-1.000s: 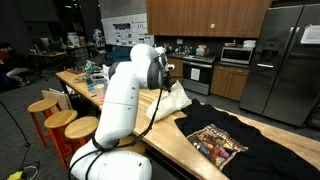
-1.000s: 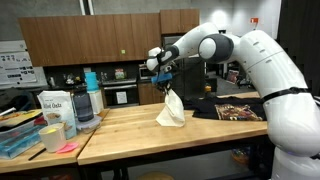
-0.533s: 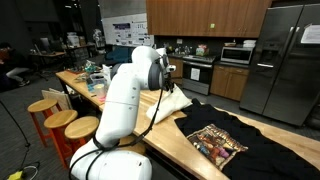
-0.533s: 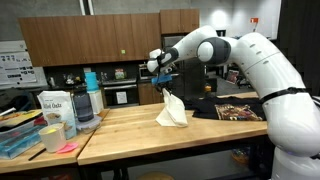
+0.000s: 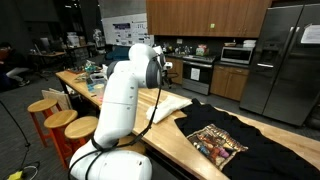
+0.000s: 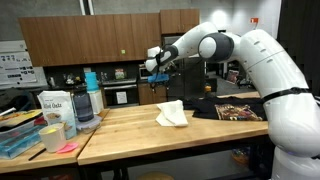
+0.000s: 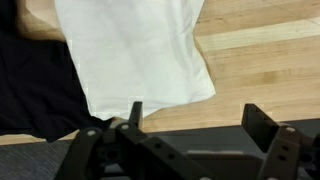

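A white cloth (image 5: 170, 103) (image 6: 172, 113) lies crumpled and flat on the wooden table (image 6: 130, 135), apart from the gripper. My gripper (image 5: 163, 68) (image 6: 158, 78) hangs a short way above it, open, with nothing between its fingers. In the wrist view the gripper (image 7: 197, 112) shows its two dark fingers spread wide over bare wood, and the white cloth (image 7: 135, 55) lies just beyond them. A black T-shirt with a coloured print (image 5: 225, 140) (image 6: 232, 108) (image 7: 35, 85) is spread on the table beside the cloth.
Jars and a white container (image 6: 55, 108), blue bottles (image 6: 88, 95) and a tray of papers (image 6: 20, 135) crowd one end of the table. Wooden stools (image 5: 55, 115) stand along its side. Kitchen cabinets, an oven and a steel fridge (image 5: 285, 60) fill the background.
The gripper has gone from shut on the cloth's top to open. The cloth, which hung from it in a peak, has dropped and now lies flat on the table.
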Tool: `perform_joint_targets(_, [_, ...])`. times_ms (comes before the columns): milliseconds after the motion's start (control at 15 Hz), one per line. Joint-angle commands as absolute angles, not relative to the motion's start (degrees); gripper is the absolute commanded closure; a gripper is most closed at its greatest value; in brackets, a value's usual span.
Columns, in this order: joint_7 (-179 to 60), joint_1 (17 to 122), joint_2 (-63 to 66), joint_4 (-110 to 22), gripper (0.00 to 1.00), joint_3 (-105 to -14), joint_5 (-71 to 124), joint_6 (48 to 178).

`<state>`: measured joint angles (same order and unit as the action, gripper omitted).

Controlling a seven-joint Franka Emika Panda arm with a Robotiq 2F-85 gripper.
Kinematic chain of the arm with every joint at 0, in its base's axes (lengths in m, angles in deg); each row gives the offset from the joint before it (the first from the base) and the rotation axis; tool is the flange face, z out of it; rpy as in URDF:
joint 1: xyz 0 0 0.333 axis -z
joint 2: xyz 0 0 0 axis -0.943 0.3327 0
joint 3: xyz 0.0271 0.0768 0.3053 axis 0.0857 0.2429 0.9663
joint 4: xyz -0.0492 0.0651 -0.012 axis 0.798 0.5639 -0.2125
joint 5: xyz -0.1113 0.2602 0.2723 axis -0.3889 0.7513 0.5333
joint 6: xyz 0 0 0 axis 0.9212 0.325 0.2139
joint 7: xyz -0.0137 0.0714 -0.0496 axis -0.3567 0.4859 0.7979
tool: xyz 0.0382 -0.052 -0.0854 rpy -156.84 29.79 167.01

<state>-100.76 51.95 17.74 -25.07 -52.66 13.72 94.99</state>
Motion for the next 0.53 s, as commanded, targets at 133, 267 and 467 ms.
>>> perform_joint_targets(133, [-101.1,51.3,7.5,-39.9,0.0,-52.7,13.7,98.6])
perform_joint_targets(267, [-99.3,51.9,5.8,-42.7,0.0,-51.7,15.3,97.2])
perform_joint_targets(467, [-92.8,53.0,3.1,-47.1,0.0,-49.5,18.5,96.1])
